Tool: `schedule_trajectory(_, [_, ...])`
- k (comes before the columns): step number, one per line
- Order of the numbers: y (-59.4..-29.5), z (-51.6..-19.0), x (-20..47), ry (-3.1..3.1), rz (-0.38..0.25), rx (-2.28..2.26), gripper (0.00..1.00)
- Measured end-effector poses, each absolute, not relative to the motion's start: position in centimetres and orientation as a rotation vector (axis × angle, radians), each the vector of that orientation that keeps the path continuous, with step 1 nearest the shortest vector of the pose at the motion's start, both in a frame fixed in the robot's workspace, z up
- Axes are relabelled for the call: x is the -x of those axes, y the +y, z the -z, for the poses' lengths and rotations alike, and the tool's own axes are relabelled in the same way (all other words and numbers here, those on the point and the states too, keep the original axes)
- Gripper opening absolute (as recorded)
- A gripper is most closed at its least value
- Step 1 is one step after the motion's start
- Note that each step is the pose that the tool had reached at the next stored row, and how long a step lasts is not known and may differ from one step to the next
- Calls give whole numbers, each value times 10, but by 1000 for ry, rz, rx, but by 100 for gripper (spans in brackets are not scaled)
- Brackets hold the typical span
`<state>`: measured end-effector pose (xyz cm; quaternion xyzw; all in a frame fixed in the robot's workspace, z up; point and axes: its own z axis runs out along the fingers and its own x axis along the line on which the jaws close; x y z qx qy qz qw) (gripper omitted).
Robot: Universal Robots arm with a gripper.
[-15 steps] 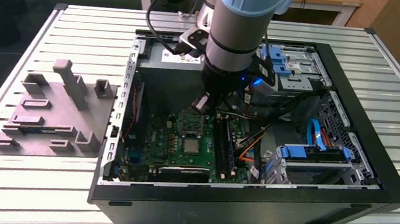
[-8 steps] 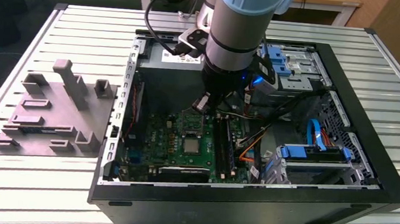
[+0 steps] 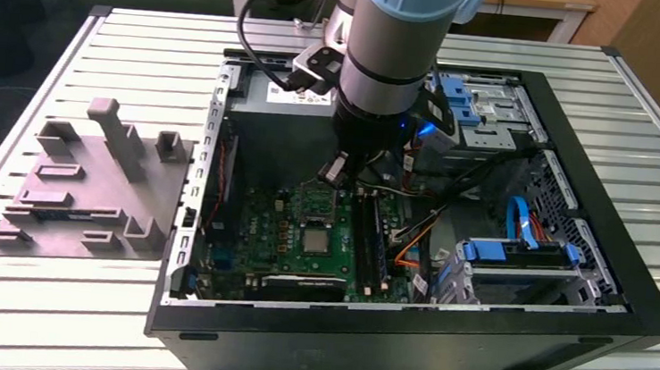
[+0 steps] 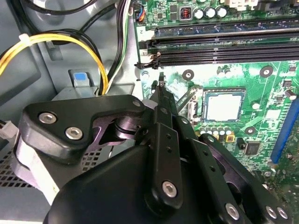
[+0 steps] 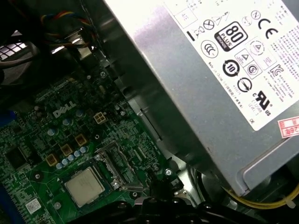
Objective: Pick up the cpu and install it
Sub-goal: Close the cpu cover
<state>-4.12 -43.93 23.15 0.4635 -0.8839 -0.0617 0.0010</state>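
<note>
Beside the claw [image 4: 161,86], cpu [image 4: 224,106] flat on green motherboard [image 4: 261,126]

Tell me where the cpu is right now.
The cpu sits in the socket on the green motherboard, inside the open case, below the gripper in the exterior view; both wrist views show it there.

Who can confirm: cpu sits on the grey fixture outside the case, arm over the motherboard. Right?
No. The cpu lies in the socket of the motherboard inside the case, not on the grey fixture; both wrist views show it. The arm is over the motherboard.
</note>
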Motion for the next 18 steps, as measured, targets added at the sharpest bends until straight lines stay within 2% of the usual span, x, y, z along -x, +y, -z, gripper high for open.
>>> schedule_trajectory(18, [-438,-235,44,-2740,195,-1512,11])
